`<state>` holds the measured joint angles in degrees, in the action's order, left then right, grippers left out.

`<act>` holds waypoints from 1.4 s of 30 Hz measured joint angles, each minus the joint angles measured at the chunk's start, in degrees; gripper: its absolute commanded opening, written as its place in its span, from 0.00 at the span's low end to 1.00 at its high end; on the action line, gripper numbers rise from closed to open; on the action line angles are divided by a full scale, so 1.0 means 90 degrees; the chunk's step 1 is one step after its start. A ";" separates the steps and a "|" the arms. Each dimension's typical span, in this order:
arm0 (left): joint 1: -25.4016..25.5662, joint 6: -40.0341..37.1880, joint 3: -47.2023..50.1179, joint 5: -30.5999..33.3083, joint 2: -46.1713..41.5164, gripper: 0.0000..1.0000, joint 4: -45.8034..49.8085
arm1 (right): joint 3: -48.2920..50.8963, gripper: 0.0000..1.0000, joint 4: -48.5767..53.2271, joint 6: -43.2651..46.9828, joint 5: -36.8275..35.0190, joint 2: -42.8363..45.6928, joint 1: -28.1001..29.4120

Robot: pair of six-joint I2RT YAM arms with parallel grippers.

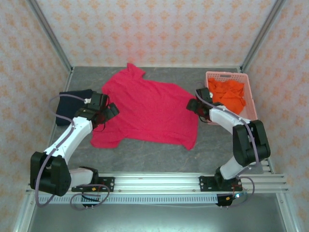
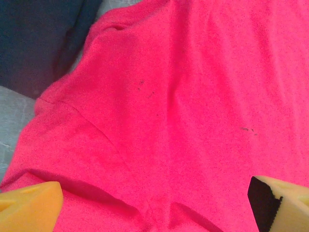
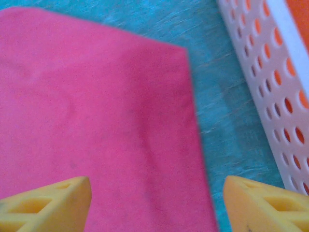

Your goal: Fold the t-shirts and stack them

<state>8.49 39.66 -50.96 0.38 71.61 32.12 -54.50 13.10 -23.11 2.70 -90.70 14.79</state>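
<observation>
On the bench (image 1: 145, 155), the crimson-pink t-shirt (image 1: 149, 111) lies spread open across the middle, hem towards the right and collar pointing far-left, so it sits a little skewed.

The left pincer (image 1: 108, 112) hangs over the shirt's left side by the sleeve. In the wrist view its jaws are spread wide (image 2: 154, 208) with only cloth beneath and nothing held. The right pincer (image 1: 195, 104) is at the opposite edge, jaws also apart and empty. In its wrist view (image 3: 154, 205) one finger is over the cloth and the other over bare bench, so it straddles the bottom hem.

This looks like the set-up for the first fold. To do it well, both pincers should bite the two layers together at matching heights along the sides. Then they lift evenly, so the cloth carries over flat. The left side needs care, as the sleeve shows creases in the left wrist view. The right pincer should steer clear of the basket wall (image 3: 270, 82) just beside it.

Beside the pink shirt, the navy t-shirt (image 1: 70, 102) lies at the left as a dark bundle. The orange t-shirt (image 1: 229, 94) waits in the pink lattice basket (image 1: 227, 74) at the right.
</observation>
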 measured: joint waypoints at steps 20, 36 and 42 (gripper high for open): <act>-0.1073 0.3026 0.4345 -0.0602 -0.4396 0.71 -0.0253 | 0.0852 0.76 -0.0177 0.0044 0.1137 0.1700 0.1129; -0.1156 0.3325 0.3908 -0.0542 -0.3002 0.48 -0.0510 | 0.1302 0.75 -0.0061 -0.0243 0.1141 0.2059 0.1127; -0.1151 0.2926 0.3116 -0.0636 -0.2390 0.53 -0.0663 | 0.1379 0.75 -0.0085 -0.0311 0.1139 0.2059 0.1127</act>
<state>-1.87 66.00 -22.92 -5.34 50.11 26.15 -42.09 12.34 -25.91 12.95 -72.16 24.93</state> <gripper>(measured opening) 0.541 0.750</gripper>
